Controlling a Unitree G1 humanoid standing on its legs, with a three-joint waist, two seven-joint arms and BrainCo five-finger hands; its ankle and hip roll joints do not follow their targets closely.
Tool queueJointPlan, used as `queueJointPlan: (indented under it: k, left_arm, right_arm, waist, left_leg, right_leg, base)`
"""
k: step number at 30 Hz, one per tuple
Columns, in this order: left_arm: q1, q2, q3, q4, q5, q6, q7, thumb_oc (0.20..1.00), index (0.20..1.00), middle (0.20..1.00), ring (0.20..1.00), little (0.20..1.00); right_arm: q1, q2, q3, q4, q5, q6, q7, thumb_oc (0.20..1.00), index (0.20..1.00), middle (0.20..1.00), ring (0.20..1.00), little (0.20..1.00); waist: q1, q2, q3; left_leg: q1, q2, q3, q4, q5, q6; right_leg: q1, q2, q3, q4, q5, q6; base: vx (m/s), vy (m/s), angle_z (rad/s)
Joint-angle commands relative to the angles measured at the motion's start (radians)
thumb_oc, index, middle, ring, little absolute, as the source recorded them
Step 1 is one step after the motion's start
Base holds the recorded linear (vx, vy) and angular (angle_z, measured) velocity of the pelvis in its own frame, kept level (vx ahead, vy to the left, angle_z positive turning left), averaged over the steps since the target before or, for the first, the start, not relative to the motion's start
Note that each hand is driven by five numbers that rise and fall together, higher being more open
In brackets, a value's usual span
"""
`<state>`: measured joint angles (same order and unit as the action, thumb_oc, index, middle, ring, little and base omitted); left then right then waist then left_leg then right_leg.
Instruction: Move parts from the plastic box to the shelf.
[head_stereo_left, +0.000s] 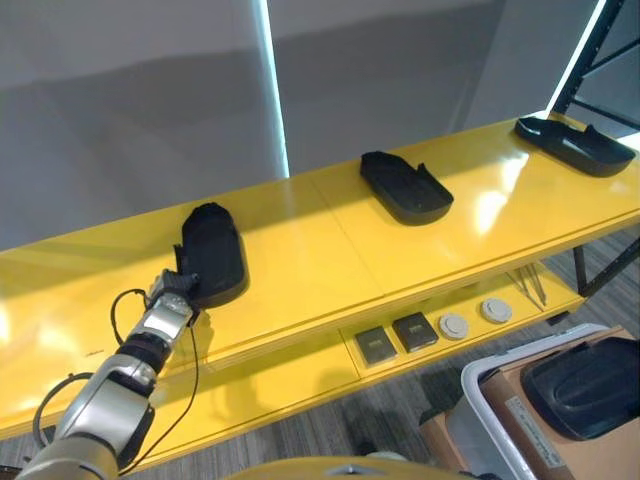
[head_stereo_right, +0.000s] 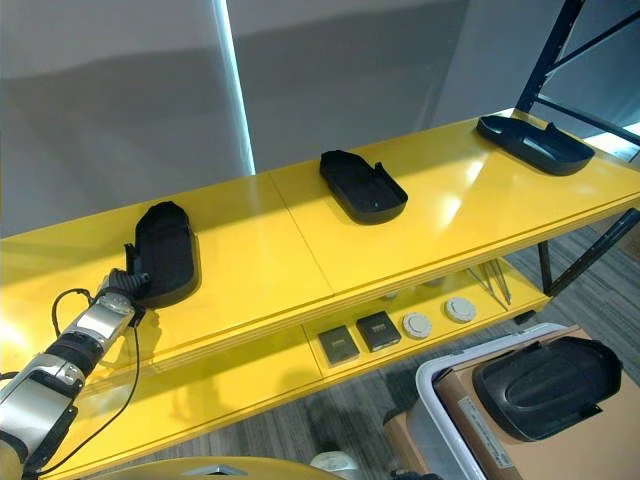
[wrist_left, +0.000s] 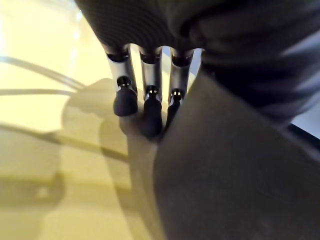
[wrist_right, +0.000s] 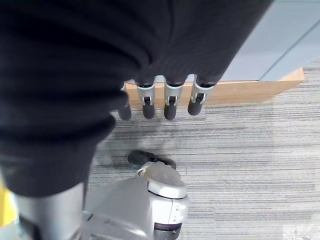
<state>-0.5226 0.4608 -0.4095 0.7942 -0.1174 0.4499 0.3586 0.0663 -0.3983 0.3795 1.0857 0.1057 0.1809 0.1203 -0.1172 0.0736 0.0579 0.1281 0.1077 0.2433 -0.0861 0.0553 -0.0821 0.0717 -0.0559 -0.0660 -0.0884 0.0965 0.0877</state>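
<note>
Nearest, well off to the right of the left hand and low, a grey-rimmed plastic box (head_stereo_right: 440, 400) still holds one black moulded plastic part (head_stereo_right: 545, 385). The right hand (wrist_right: 167, 102) hangs over carpet with straight, relaxed fingers, holding nothing. Up on the glossy yellow shelf (head_stereo_left: 300, 260), the left hand (head_stereo_left: 172, 290) rests at the near end of a black part (head_stereo_left: 212, 252); its fingers (wrist_left: 150, 107) lie partly curled alongside it, not gripping. Beyond, to that hand's right, a second black part (head_stereo_left: 405, 187) and a third (head_stereo_left: 572, 143) lie well apart. Judged so: three placed, at least one left.
</note>
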Motion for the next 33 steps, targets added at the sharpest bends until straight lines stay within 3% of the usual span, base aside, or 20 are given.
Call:
queueJointPlan:
  k: [1,4,7,15,17,19,21,23,25,26,27,28,33]
  left_arm:
    - [-0.036,-0.006,0.016,0.015,-0.042,-0.043,0.022,1.0,1.0,1.0,1.0,1.0]
    - [-0.029,0.041,0.035,-0.072,-0.013,-0.034,0.028,1.0,1.0,1.0,1.0,1.0]
    - [0.003,0.15,0.069,-0.254,0.029,0.02,-0.004,1.0,1.0,1.0,1.0,1.0]
    - [0.117,0.268,0.218,-0.527,0.031,0.012,-0.042,1.0,1.0,1.0,1.0,1.0]
    - [0.151,0.286,0.262,-0.594,0.027,-0.025,-0.046,1.0,1.0,1.0,1.0,1.0]
    - [0.209,0.298,0.326,-0.746,-0.107,-0.185,-0.155,1.0,1.0,1.0,1.0,1.0]
    - [0.23,0.286,0.34,-0.812,-0.176,-0.236,-0.202,1.0,1.0,1.0,1.0,1.0]
    - [0.299,0.226,0.367,-0.972,-0.315,-0.266,-0.322,1.0,1.0,1.0,1.0,1.0]
    - [0.353,0.164,0.368,-1.04,-0.38,-0.3,-0.354,1.0,1.0,1.0,1.0,1.0]
    - [0.383,0.126,0.362,-1.059,-0.41,-0.314,-0.38,0.611,0.611,0.611,0.611,0.611]
    - [0.405,0.103,0.353,-1.069,-0.427,-0.33,-0.395,0.479,0.479,0.479,0.479,0.479]
    - [0.419,0.083,0.339,-1.067,-0.46,-0.336,-0.41,0.2,0.2,0.2,0.2,0.2]
    - [0.473,0.008,0.257,-1.041,-0.596,-0.362,-0.49,0.2,0.2,0.2,0.2,0.2]
  right_arm:
    - [-0.059,0.047,0.039,0.049,-0.021,-0.006,0.006,1.0,1.0,1.0,1.0,1.0]
    - [-0.058,0.045,0.034,0.045,-0.013,-0.006,0.002,1.0,1.0,1.0,1.0,1.0]
    - [-0.048,0.04,0.016,0.032,-0.007,0.008,-0.005,1.0,1.0,1.0,1.0,1.0]
    - [-0.024,0.048,-0.028,0.036,-0.013,-0.001,-0.006,1.0,1.0,1.0,1.0,1.0]
    - [-0.018,0.053,-0.035,0.028,-0.013,0.001,-0.008,1.0,1.0,1.0,1.0,1.0]
    - [-0.01,0.061,-0.044,0.012,-0.003,0.009,-0.019,1.0,1.0,1.0,1.0,1.0]
    - [-0.008,0.063,-0.051,0.011,-0.003,0.007,-0.021,1.0,1.0,1.0,1.0,1.0]
    - [-0.002,0.07,-0.071,0.01,-0.007,0.005,-0.026,1.0,1.0,1.0,1.0,1.0]
    - [0.002,0.076,-0.083,0.008,-0.014,0.007,-0.028,1.0,1.0,1.0,1.0,1.0]
    - [0.005,0.079,-0.087,0.009,-0.017,0.008,-0.031,1.0,1.0,1.0,1.0,1.0]
    - [0.006,0.082,-0.089,0.012,-0.018,0.008,-0.035,1.0,1.0,1.0,1.0,1.0]
    - [0.005,0.085,-0.088,0.017,-0.018,0.01,-0.038,1.0,1.0,1.0,1.0,1.0]
    - [-0.004,0.085,-0.073,0.04,0.006,0.008,-0.047,1.0,1.0,1.0,1.0,1.0]
  waist:
    - [0.008,-0.012,0.04]
    - [0.021,-0.014,0.041]
    - [0.047,-0.014,0.044]
    - [0.094,-0.02,0.045]
    - [0.105,-0.023,0.044]
    - [0.126,-0.027,0.044]
    - [0.131,-0.028,0.045]
    - [0.145,-0.03,0.049]
    - [0.152,-0.032,0.053]
    - [0.155,-0.034,0.055]
    - [0.158,-0.036,0.056]
    - [0.16,-0.038,0.057]
    - [0.165,-0.05,0.063]
  left_leg:
    - [0.009,-0.03,-0.021,0.01,-0.048,0.024]
    - [0.011,-0.03,-0.027,0.009,-0.048,0.023]
    - [0.012,-0.032,-0.04,0.007,-0.049,0.022]
    - [0.012,-0.039,-0.063,0.005,-0.054,0.024]
    - [0.011,-0.039,-0.069,0.005,-0.055,0.024]
    - [0.009,-0.041,-0.078,0.005,-0.057,0.026]
    - [0.008,-0.041,-0.081,0.005,-0.058,0.027]
    - [0.006,-0.043,-0.089,0.003,-0.059,0.026]
    - [0.006,-0.043,-0.093,0.002,-0.059,0.025]
    - [0.006,-0.044,-0.094,0.001,-0.059,0.024]
    - [0.006,-0.044,-0.095,0.001,-0.059,0.025]
    - [0.005,-0.044,-0.095,0.001,-0.059,0.026]
    - [0.002,-0.044,-0.092,0.002,-0.056,0.032]
  right_leg:
    - [0.021,0.007,-0.016,0.019,-0.072,0.057]
    - [0.027,0.005,-0.025,0.016,-0.072,0.057]
    - [0.036,0.0,-0.044,0.013,-0.073,0.057]
    - [0.051,-0.009,-0.074,0.008,-0.074,0.058]
    - [0.053,-0.011,-0.079,0.007,-0.074,0.059]
    - [0.056,-0.014,-0.088,0.008,-0.075,0.057]
    - [0.057,-0.015,-0.091,0.008,-0.076,0.057]
    - [0.059,-0.017,-0.096,0.008,-0.075,0.057]
    - [0.061,-0.017,-0.099,0.008,-0.073,0.056]
    - [0.062,-0.017,-0.1,0.007,-0.072,0.056]
    - [0.063,-0.017,-0.1,0.007,-0.071,0.055]
    - [0.062,-0.016,-0.098,0.006,-0.07,0.055]
    - [0.059,-0.013,-0.091,0.004,-0.061,0.053]
  base:
    - [-0.01,0.004,0.04]
    - [-0.03,0.006,0.07]
    - [-0.03,0.014,0.09]
    - [-0.02,0.017,0.15]
    - [-0.01,0.014,0.1]
    - [-0.02,0.013,0.19]
    - [-0.01,0.007,0.13]
    - [-0.02,0.014,0.06]
    - [0.0,0.006,0.02]
    - [-0.01,0.008,0.06]
    - [0.0,0.005,0.03]
    - [0.0,0.0,0.0]
    - [0.0,0.0,0.0]
